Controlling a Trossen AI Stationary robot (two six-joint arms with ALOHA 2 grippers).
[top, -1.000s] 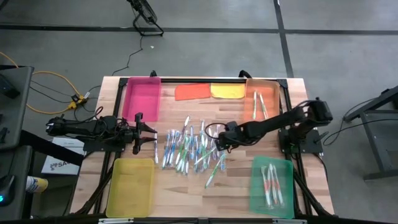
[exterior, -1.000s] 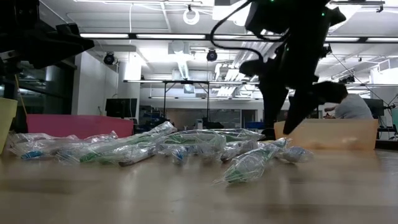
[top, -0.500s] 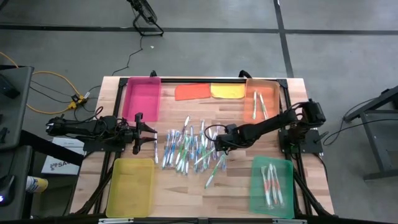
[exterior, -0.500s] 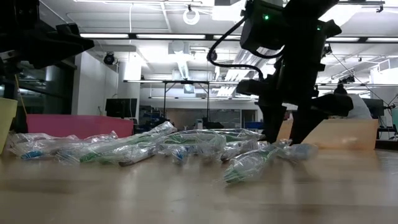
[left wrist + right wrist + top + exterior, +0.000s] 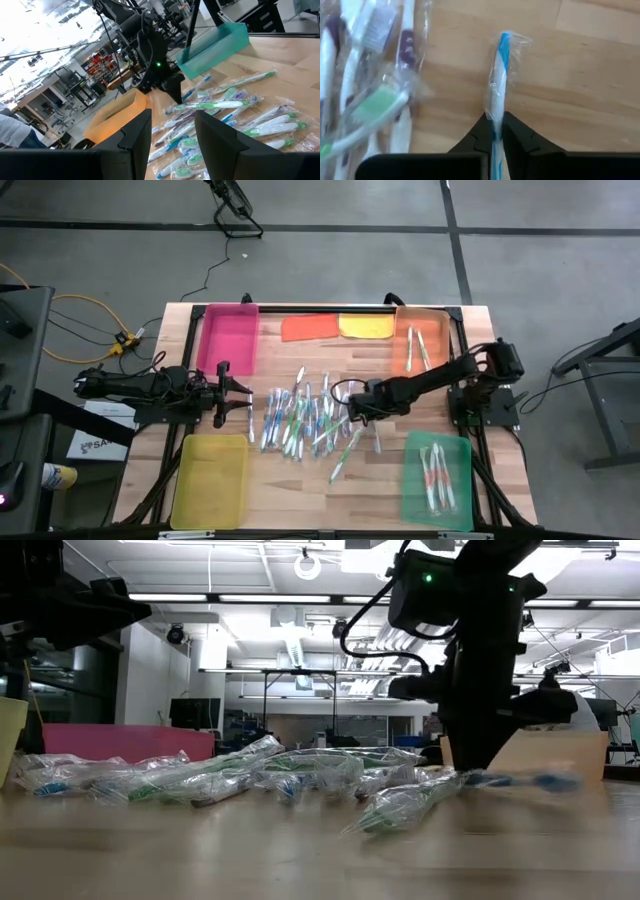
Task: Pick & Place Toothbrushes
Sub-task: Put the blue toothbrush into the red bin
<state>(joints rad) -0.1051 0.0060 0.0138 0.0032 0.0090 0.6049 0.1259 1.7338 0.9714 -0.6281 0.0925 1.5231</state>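
Right gripper (image 5: pixel 494 131) clenched on a wrapped blue toothbrush (image 5: pixel 498 80) just above the bench (image 5: pixel 380 480) beside the pile (image 5: pixel 300 420); slick wrapper may slip out during lift; left gripper (image 5: pixel 243 392) waits part-open.

Two dark, slender jointed arms, looping black cables, green indicator light, black wedge-shaped fingers (image 5: pixel 520 140)

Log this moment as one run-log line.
right gripper: shut on blue toothbrush | at: right edge of pile | left gripper: waits left of pile
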